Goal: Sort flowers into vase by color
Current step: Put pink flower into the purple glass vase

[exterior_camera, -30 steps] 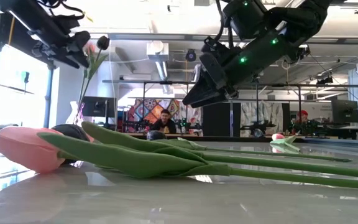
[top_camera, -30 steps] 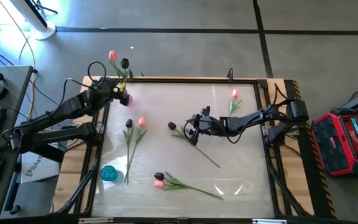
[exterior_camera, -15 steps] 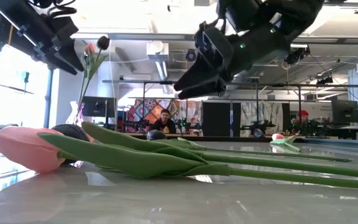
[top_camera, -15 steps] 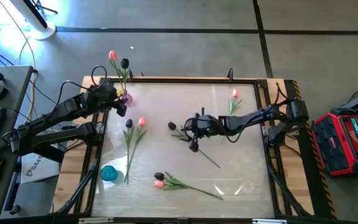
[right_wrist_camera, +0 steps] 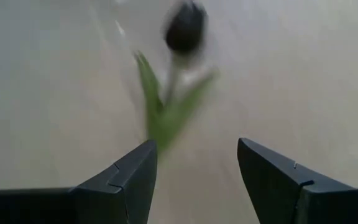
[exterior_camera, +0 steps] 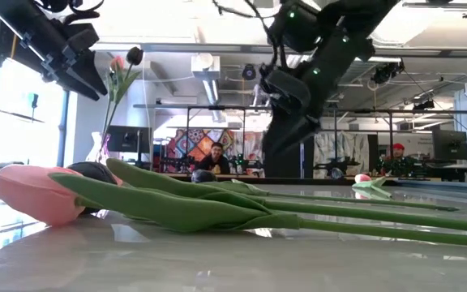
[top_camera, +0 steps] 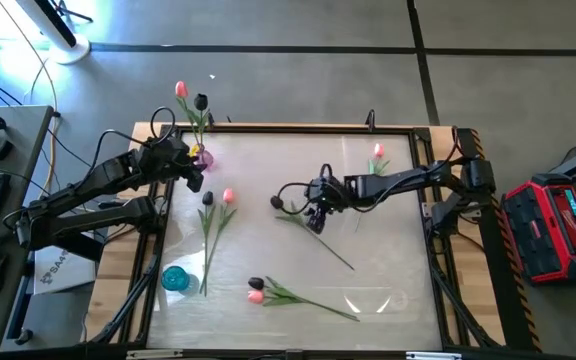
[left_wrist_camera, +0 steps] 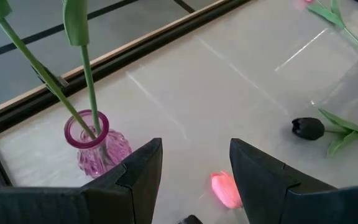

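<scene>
My right gripper (top_camera: 313, 213) (right_wrist_camera: 196, 144) hangs open, pointing down, above a dark tulip (top_camera: 277, 202) (right_wrist_camera: 185, 28) that lies flat mid-table; its leaves (right_wrist_camera: 163, 115) show between the fingers, untouched. My left gripper (top_camera: 190, 172) (left_wrist_camera: 196, 146) is open beside the pink glass vase (top_camera: 203, 156) (left_wrist_camera: 92, 143), which stands at the far left and holds a pink tulip (top_camera: 180, 90) and a dark tulip (top_camera: 200, 101) by their stems. A dark and pink pair (top_camera: 218, 197), another pair (top_camera: 256, 290) and a single pink tulip (top_camera: 378, 151) lie on the table.
A blue vase (top_camera: 175, 279) stands near the table's left near corner. The table has a raised black frame (top_camera: 298, 127). A keyboard and mouse sit on a desk to the left, and a red case (top_camera: 558, 225) on the floor to the right. People sit far behind the table.
My right gripper has tipped from slanting toward the table's left to pointing down, staying above the dark tulip's stem. My left gripper has drawn back from the pink vase toward the near edge. No flower has moved.
</scene>
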`<state>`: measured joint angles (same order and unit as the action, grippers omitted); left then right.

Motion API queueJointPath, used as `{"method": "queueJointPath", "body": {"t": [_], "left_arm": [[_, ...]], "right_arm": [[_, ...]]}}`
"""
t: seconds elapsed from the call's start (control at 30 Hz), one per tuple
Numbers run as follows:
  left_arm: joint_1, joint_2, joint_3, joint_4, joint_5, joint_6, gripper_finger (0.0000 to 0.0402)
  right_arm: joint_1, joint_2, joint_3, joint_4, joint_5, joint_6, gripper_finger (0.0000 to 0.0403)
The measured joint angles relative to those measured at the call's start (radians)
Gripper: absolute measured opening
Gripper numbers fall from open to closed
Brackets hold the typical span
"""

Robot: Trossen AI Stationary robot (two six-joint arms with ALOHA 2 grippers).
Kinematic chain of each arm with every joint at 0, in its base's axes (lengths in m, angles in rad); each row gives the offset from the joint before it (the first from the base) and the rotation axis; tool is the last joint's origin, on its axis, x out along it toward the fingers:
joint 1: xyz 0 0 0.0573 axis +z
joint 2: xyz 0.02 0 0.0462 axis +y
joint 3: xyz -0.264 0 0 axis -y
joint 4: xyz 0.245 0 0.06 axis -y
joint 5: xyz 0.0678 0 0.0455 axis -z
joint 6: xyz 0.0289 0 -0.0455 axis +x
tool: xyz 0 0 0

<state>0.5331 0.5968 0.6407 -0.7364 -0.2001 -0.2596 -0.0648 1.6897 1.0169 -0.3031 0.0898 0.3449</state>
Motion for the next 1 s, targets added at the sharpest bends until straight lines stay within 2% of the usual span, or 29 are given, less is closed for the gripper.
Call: {"method": "queueJointPath", "body": {"t": [0.27,0.5,0.67,0.87,1.0], "left_arm": [[0.0,0.0,-0.001,0.006,0.027,0.009,0.0177],[-0.045,0.0,-0.044,0.077,0.08,0.009,0.0177],[-0.108,0.0,-0.101,0.159,0.116,-0.02,0.0177],[-0.184,0.009,-0.16,0.241,0.117,-0.061,0.0177],[-0.243,0.021,-0.206,0.295,0.113,-0.08,0.0177]], "right_arm": [[-0.057,0.0,0.034,-0.328,0.071,0.081,0.0211],[-0.109,0.0,0.037,-0.558,0.053,0.088,0.0211],[-0.131,0.0,0.037,-0.729,0.05,0.15,0.0211],[-0.132,0.0,0.034,-0.83,0.046,0.202,0.0211],[-0.132,0.0,0.034,-0.842,-0.029,0.252,0.0211]]}}
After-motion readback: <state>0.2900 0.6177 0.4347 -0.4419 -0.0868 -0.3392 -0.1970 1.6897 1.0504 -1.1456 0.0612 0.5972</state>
